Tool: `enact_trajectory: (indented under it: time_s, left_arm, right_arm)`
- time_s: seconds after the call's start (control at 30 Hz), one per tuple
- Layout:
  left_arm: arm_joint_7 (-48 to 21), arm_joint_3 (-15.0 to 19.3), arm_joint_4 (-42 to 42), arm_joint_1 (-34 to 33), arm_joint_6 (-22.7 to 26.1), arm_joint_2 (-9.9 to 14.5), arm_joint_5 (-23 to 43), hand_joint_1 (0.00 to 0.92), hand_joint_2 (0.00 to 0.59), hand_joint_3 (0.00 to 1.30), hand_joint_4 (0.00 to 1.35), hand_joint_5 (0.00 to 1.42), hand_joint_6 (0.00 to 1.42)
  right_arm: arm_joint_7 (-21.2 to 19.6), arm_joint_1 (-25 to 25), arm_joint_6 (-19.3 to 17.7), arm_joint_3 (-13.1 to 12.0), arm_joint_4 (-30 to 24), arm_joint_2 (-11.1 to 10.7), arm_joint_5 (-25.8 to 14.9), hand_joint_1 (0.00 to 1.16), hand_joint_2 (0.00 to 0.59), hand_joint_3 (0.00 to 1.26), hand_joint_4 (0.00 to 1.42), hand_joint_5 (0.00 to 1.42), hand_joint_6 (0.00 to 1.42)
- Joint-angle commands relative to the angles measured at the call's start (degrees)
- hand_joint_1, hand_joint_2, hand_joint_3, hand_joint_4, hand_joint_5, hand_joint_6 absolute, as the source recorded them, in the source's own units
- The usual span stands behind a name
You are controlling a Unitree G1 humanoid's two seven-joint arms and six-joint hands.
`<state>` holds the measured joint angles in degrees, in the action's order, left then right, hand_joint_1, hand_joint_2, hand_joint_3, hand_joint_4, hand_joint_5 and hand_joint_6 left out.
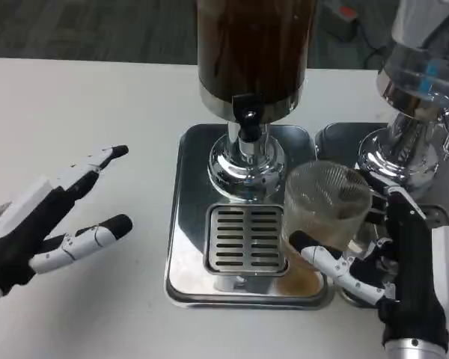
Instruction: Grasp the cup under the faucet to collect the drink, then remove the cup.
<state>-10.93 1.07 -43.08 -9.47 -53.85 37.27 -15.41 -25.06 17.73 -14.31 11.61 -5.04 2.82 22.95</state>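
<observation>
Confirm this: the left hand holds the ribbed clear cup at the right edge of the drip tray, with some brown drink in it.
Wrong hand. In the head view the right hand holds the cup at the drip tray's right edge; the left hand is open over the table.

The left robot hand point(41, 224) has a white back plate over a black palm, with fingers built of white segments that end in rounded black tips. The right robot hand point(393, 273) shows a long glossy black body edged by a white panel, and its fingers are likewise white with black tips. A silver metal cuff sits at the right wrist
</observation>
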Motion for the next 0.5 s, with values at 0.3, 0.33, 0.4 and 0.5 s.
enact_trajectory:
  time_s: [0.3,0.33,0.4,0.5]
  left_arm:
    - [0.5,1.0,13.0,8.0,-1.3,3.7,-1.9,0.000,0.151,0.03,0.00,0.00,0.00]
    - [0.4,1.2,13.9,8.6,-1.0,3.8,-1.6,0.000,0.151,0.03,0.00,0.00,0.00]
    - [0.4,1.5,15.3,9.5,-0.3,3.9,-1.8,0.000,0.151,0.03,0.00,0.00,0.00]
    - [1.6,2.5,18.6,11.8,0.0,4.2,-3.8,0.000,0.151,0.03,0.00,0.00,0.00]
  right_arm:
    - [2.5,4.5,-0.5,0.8,-11.7,-0.3,1.3,1.06,0.107,0.42,0.69,0.97,1.35]
    - [3.3,5.0,-0.4,0.7,-12.6,-0.5,0.8,1.06,0.107,0.42,0.69,0.97,1.35]
    - [4.8,5.5,-0.3,0.7,-13.6,-0.7,-0.2,1.06,0.107,0.42,0.69,0.97,1.35]
    - [6.5,6.1,-0.5,1.6,-14.0,-0.5,-0.8,1.06,0.107,0.42,0.70,0.97,1.35]
